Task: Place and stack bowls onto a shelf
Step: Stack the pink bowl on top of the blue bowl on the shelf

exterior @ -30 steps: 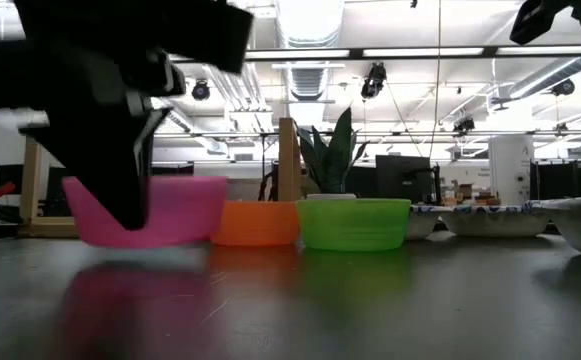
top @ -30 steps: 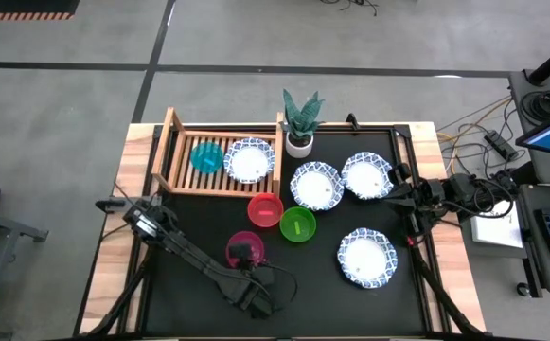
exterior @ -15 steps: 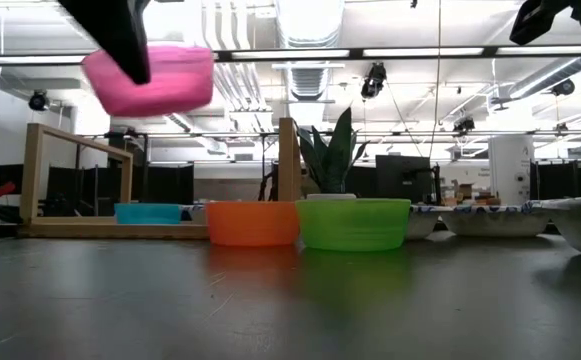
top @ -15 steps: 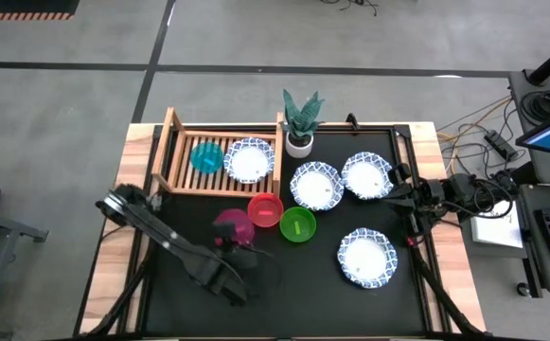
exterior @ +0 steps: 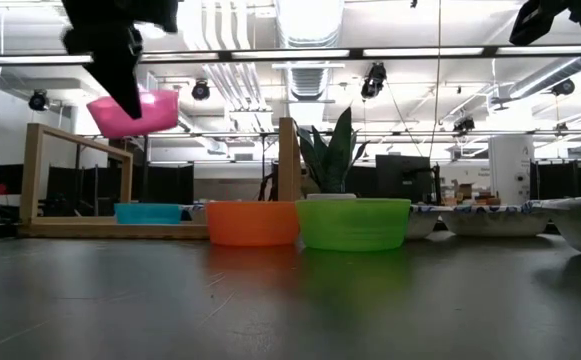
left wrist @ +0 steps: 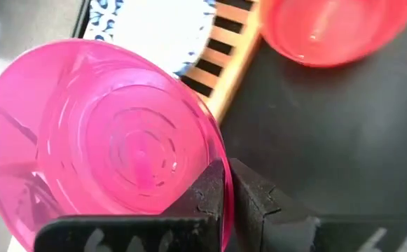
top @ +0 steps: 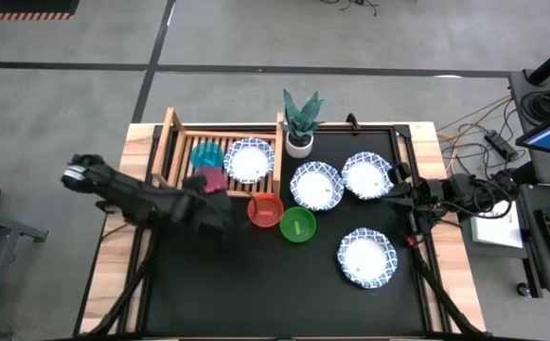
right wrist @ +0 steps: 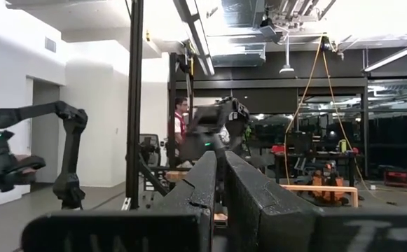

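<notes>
While the left gripper (left wrist: 224, 185), its jaws pinching the rim of the small magenta plastic bowl (top: 210, 181) above the light wooden slatted shelf's (top: 176, 182) near rail, should centre it over the blue plastic bowl (top: 205, 155), the right gripper (right wrist: 219, 175) waits with jaws pressed together.

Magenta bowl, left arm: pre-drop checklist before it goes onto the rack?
1. Grip: left gripper pinches the rim of the magenta bowl. Ok.
2. Height: in the low view the bowl hangs well above the shelf. Ok.
3. Position: from above the bowl sits over the shelf's front rail, beside the blue bowl, not centred over it. Not ok.
4. Target: the blue bowl is upright and empty on the slats. Ok.
5. Neighbour: a white patterned bowl fills the other slot; clearance on descent cannot tell.
6. Right gripper is parked at the table's right edge, shut. Ok.
</notes>
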`<control>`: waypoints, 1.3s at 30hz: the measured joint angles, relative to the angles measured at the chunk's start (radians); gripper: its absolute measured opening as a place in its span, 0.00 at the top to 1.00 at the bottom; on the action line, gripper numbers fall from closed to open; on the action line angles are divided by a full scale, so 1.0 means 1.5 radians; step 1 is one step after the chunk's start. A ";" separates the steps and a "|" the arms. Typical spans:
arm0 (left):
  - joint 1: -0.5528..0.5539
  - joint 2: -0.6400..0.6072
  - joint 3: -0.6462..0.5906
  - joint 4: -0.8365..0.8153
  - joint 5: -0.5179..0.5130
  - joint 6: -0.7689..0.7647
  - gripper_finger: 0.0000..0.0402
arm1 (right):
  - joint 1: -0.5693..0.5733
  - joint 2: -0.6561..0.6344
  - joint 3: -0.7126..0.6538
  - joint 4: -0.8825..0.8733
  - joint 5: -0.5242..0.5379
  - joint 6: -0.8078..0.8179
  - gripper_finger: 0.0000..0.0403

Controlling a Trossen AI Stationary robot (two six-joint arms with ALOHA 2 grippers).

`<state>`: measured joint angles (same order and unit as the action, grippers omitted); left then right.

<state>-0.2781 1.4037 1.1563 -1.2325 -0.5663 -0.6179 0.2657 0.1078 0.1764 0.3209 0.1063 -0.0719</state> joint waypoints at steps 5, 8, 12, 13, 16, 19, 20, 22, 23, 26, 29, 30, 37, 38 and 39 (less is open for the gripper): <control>0.115 -0.051 -0.060 0.077 0.005 0.112 1.00 | 0.000 0.000 0.000 -0.002 0.000 -0.004 0.96; 0.186 -0.072 -0.082 0.103 0.010 0.173 1.00 | 0.000 0.000 0.000 -0.002 0.000 -0.005 0.96; 0.274 -0.086 -0.108 0.144 0.042 0.236 1.00 | 0.000 0.000 0.000 -0.002 0.000 -0.007 0.96; 0.294 -0.087 -0.113 0.158 0.055 0.253 1.00 | 0.000 0.000 0.000 -0.002 0.000 -0.010 0.96; 0.348 -0.081 -0.123 0.190 0.091 0.298 1.00 | 0.000 0.000 0.000 -0.002 0.000 -0.013 0.96; 0.394 -0.069 -0.123 0.204 0.098 0.323 1.00 | 0.000 0.000 0.000 -0.003 0.000 -0.013 0.96; 0.409 -0.066 -0.123 0.206 0.108 0.331 1.00 | 0.000 0.000 0.000 -0.004 0.000 -0.013 0.96; 0.434 -0.059 -0.124 0.206 0.123 0.344 1.00 | 0.000 0.000 0.000 -0.007 0.000 -0.013 0.96; 0.444 -0.056 -0.124 0.208 0.128 0.347 1.00 | 0.000 0.000 0.000 -0.007 0.000 -0.013 0.96; 0.468 -0.046 -0.124 0.211 0.129 0.352 1.00 | 0.000 0.000 0.000 -0.007 0.000 -0.013 0.96; 0.485 -0.036 -0.124 0.221 0.154 0.354 1.00 | 0.000 0.000 0.000 -0.007 0.000 -0.013 0.96; 0.488 -0.032 -0.124 0.227 0.164 0.354 1.00 | 0.000 0.000 0.000 -0.007 0.000 -0.014 0.96; 0.506 0.014 -0.124 0.231 0.181 0.352 1.00 | 0.000 0.000 0.000 -0.007 0.000 -0.016 0.96; 0.507 0.023 -0.124 0.232 0.181 0.352 1.00 | 0.000 0.000 0.000 -0.007 0.000 -0.016 0.96; 0.507 0.032 -0.124 0.234 0.181 0.352 1.00 | 0.000 0.000 0.000 -0.007 0.000 -0.016 0.96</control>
<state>0.4826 1.4518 0.9699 -0.8810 -0.2951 -0.0895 0.2657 0.1078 0.1764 0.3103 0.1067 -0.0963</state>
